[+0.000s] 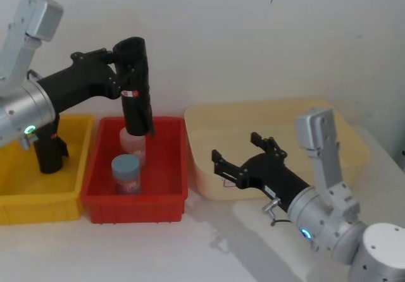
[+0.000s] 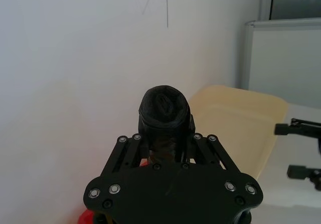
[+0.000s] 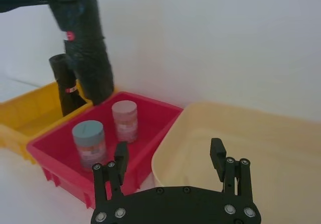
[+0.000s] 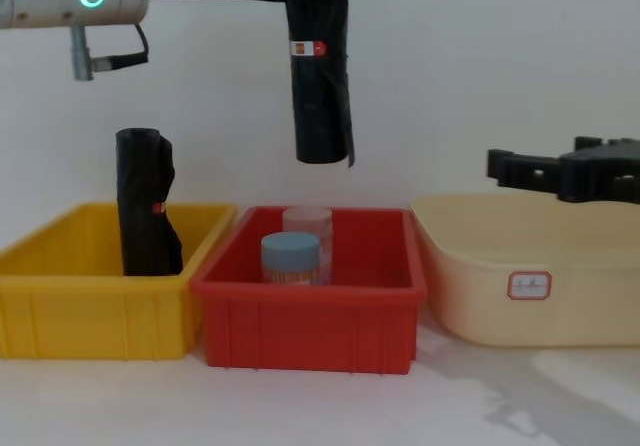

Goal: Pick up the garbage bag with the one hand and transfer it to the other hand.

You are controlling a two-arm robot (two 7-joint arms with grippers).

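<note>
The garbage bag (image 1: 139, 111), a tall smooth black roll with a narrow red-and-white label band, hangs upright in the air, left of centre and towards the far side. The one hand (image 1: 124, 73), the green-ringed left gripper, reaches in from the left and clamps the roll's upper part. The other hand (image 1: 237, 149), blue-ringed, hovers at the near right with its fingers spread, well apart from the roll.

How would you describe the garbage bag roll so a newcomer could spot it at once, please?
Find the red plastic bin in the middle of the row. Hanging above it, held by the black left gripper, is a tall smooth black cylindrical roll with a red-and-white label band. The lumpier black roll stands in the yellow bin.
</note>
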